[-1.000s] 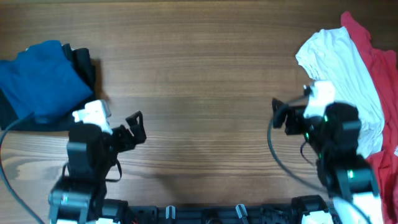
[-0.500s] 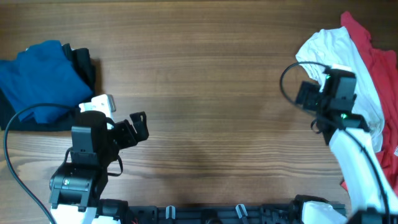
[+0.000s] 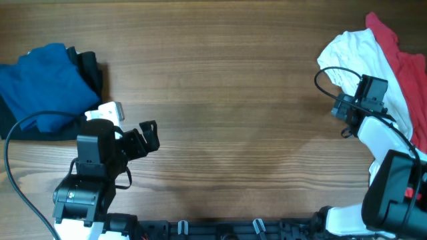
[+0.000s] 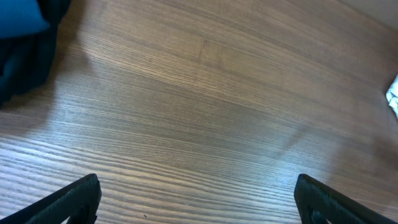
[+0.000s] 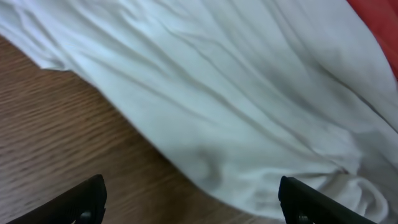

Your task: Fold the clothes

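**At the right edge of the surface (image 3: 220,80), the right tool (image 5: 193,190) hangs open over the white T-shirt (image 3: 363,57)**

Nearest the robot's base, on the left side, the left tool (image 3: 148,135) sits high over bare wood with its jaws spread wide and nothing between them. Its wrist view shows two dark fingertips (image 4: 78,199) in the bottom corners with only wood grain between them. A dark fold of cloth with a sliver of blue fills the top left corner of that view.

A little farther out on the right side, the right tool is over the near left border of the white T-shirt. Its wrist view shows both fingertips set well apart in the bottom corners. Rumpled white cloth crosses the frame above them, with wood at the lower left. The jaws are open and no cloth is pinched between them. Whether the fingertips touch the fabric cannot be told. A black cable (image 3: 325,72) loops from this arm across the shirt's edge.

Farther still, the white T-shirt lies crumpled and unfolded, stretching from the tool toward the far right corner. A red garment (image 3: 408,63) lies against its right side along the surface's edge, and a red tip shows beyond the shirt's far end. Well apart from these, at the left edge, a blue garment (image 3: 43,83) lies bunched on a black garment (image 3: 90,70), which shows on its right and near sides. The wide middle of the surface separates the two piles.
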Robot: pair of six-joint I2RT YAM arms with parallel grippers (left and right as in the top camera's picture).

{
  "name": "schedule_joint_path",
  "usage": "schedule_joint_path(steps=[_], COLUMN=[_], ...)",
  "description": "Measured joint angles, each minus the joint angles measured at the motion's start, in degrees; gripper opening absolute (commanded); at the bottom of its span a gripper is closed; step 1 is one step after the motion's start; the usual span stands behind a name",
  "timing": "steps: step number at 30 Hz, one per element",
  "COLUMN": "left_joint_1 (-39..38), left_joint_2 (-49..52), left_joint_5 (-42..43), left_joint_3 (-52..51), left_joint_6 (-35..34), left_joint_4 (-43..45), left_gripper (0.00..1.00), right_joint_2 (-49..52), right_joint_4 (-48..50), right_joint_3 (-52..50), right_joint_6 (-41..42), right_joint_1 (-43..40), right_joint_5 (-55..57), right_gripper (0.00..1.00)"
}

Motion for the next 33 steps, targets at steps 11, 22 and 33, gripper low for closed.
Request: schedule_joint_path(steps=[11, 22, 33], left_joint_1=[0.00, 0.00, 0.00], left_joint_2=[0.00, 0.00, 0.00], left_joint_5=[0.83, 0.83, 0.83], left_joint_3=[0.00, 0.00, 0.00], left_joint_6=[0.00, 0.00, 0.00], left_joint_4=[0.02, 0.02, 0.02], left_gripper=[1.00, 1.00, 1.00], right_joint_2=[6.01, 6.56, -8.70], right_joint_4=[4.81, 6.23, 6.10], right_joint_3=[0.02, 0.02, 4.39], right_joint_6=[-0.50, -1.14, -0.85], right_joint_1=[-1.03, -0.59, 24.37], right_joint_5=[0.50, -4.09, -11.74], right_gripper=[0.18, 0.04, 0.04])
